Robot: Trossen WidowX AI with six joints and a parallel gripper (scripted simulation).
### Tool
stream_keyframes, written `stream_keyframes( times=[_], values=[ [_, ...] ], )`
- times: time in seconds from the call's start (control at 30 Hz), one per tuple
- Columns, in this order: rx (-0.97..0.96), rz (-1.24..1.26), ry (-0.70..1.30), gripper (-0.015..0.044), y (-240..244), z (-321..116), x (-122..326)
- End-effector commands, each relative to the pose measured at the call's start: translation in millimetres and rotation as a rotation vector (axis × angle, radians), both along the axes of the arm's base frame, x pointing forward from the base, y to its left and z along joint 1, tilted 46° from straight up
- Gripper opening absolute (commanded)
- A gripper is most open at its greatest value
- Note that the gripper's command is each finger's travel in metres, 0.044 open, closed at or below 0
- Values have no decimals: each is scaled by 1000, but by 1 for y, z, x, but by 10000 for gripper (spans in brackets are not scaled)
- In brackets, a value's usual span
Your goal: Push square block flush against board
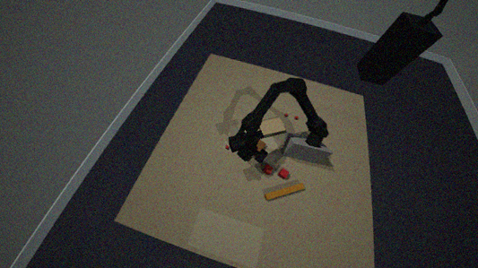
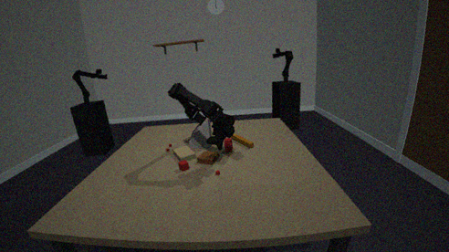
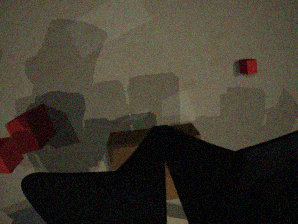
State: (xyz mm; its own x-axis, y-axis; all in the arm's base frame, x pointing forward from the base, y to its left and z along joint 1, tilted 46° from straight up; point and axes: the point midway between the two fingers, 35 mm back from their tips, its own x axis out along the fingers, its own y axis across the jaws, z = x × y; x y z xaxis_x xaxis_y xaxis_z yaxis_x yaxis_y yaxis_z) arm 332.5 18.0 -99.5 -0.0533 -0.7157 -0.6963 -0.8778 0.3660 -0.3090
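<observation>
The square block is brown-orange and lies on the table, partly hidden by the arm in the top view and by the fingers in the wrist view. The cream board lies flat on the side toward the arm's base. The block is close to the board's near side; whether they touch, or have edges even, I cannot tell. My gripper is shut and empty. Its tips are low beside or over the block; contact is not clear.
Two red cubes lie near the gripper, before an orange bar. Another red cube is near the board. A small red cube lies apart. A grey angled piece stands beside the arm's base.
</observation>
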Motion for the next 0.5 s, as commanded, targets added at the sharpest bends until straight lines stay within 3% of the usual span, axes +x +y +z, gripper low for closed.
stream_keyframes(
  times=[0.0, 0.23, 0.47],
  values=[
    [6, -2, -11, 0, 6, -3, 5],
    [6, -3, -12, 0, 12, -9, 9],
    [9, -2, -11, 0, 45, 29, 8]
  ],
)
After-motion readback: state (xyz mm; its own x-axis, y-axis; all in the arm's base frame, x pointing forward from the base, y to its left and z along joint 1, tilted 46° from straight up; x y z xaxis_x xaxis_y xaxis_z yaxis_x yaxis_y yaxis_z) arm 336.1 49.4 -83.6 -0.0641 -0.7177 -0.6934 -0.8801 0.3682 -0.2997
